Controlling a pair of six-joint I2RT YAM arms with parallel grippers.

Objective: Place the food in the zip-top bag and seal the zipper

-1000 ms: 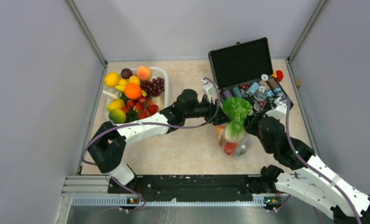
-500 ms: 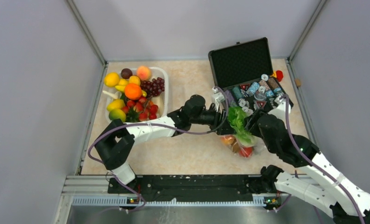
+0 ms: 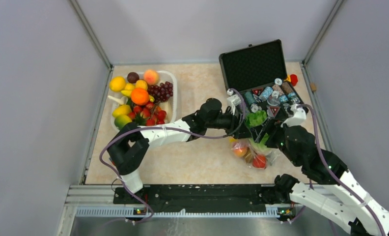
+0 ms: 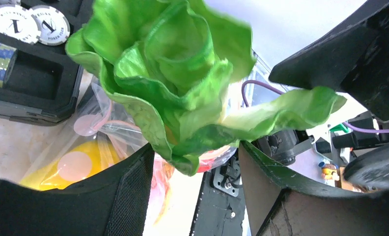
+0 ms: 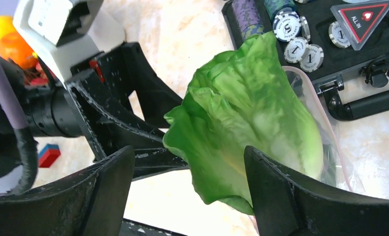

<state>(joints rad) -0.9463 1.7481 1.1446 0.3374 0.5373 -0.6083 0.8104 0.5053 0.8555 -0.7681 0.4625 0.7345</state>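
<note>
tally: one lettuce [image 3: 255,118], one clear zip-top bag [image 3: 251,156], one open black case [image 3: 254,61], one white basin [image 3: 173,96], two arms, a left arm [image 3: 158,135] and a right arm [image 3: 320,162].

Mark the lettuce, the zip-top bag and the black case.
lettuce [image 5: 246,113], right wrist view, middle of the leaves.
zip-top bag [image 5: 334,152], right wrist view, clear wall beside the lettuce.
black case [image 3: 254,64], top view, open lid's foam.

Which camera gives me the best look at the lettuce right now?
The right wrist view: it shows nearly the whole lettuce, its pale end against the zip-top bag. The left wrist view shows the leaves close up but cropped. The top view shows only a small, distant green patch.
</note>
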